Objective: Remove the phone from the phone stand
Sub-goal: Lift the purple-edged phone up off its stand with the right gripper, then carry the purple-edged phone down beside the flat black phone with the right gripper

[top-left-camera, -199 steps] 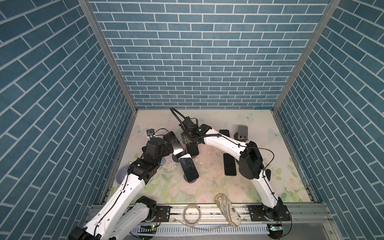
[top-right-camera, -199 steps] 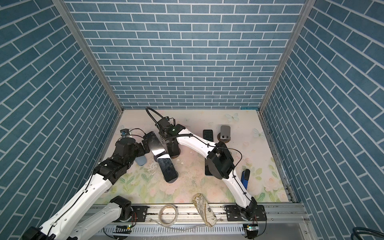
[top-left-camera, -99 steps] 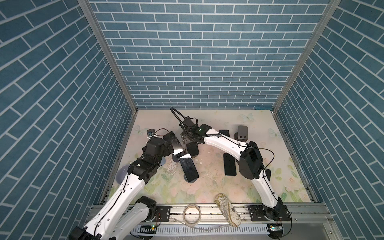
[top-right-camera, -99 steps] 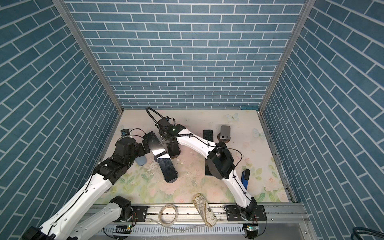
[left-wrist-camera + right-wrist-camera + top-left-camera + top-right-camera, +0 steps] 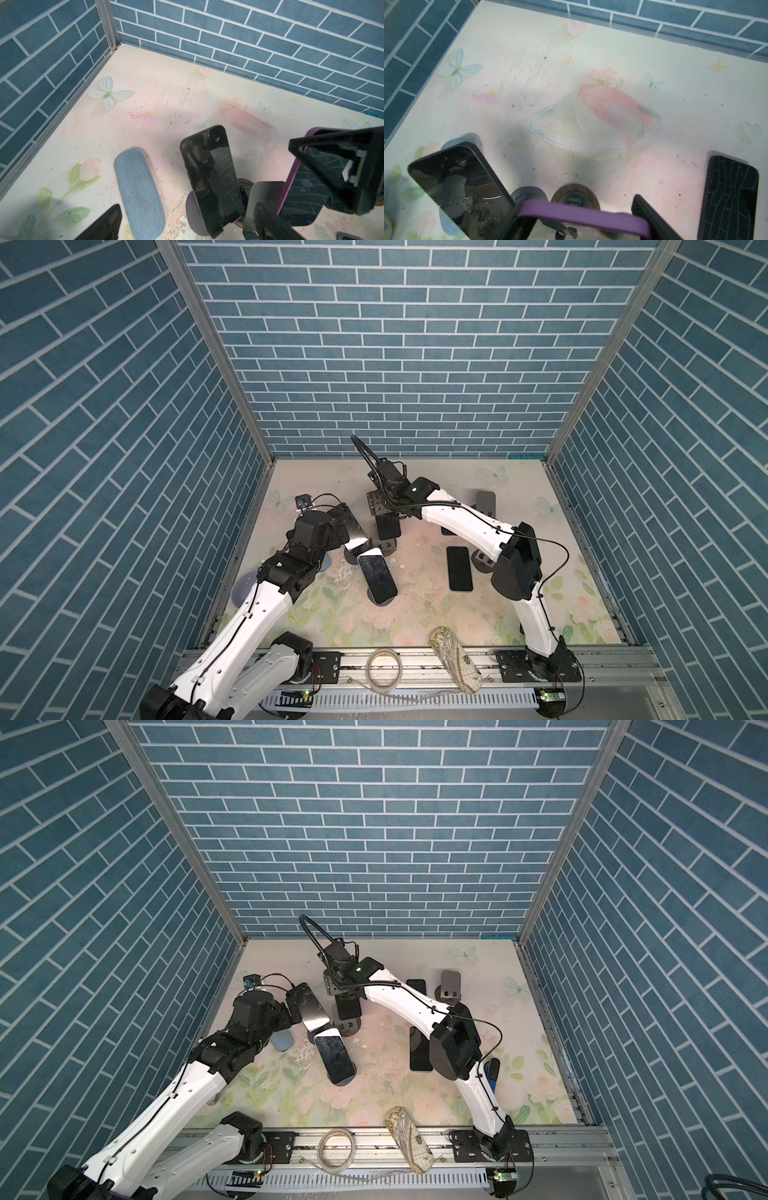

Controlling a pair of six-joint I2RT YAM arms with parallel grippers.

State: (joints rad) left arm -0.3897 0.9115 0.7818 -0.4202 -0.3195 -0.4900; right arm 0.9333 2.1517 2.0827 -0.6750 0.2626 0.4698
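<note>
The right arm has risen since a second ago, lifting the purple-cased phone; the left arm and every other phone sit as they did. In both top views I count five phones. The purple-cased phone is held up over its stand mid-table. A black phone and a tilted phone each rest on a stand, while a flat phone and a far phone lie on the mat. I make out five stands, counting the two empty stands on the right. There are two cases: a blue-grey case and a patterned case on the front rail. Any lettering is too small for me to read. The left gripper hovers beside the black phone.

Left wrist: its fingers are spread fully and hold nothing, with the blue-grey case and black phone ahead between them.

Right wrist: the right gripper is clamped across the purple-cased phone's top edge, above the stand's wooden base. The phone looks lifted off its stand, though its foot is hidden.
</note>
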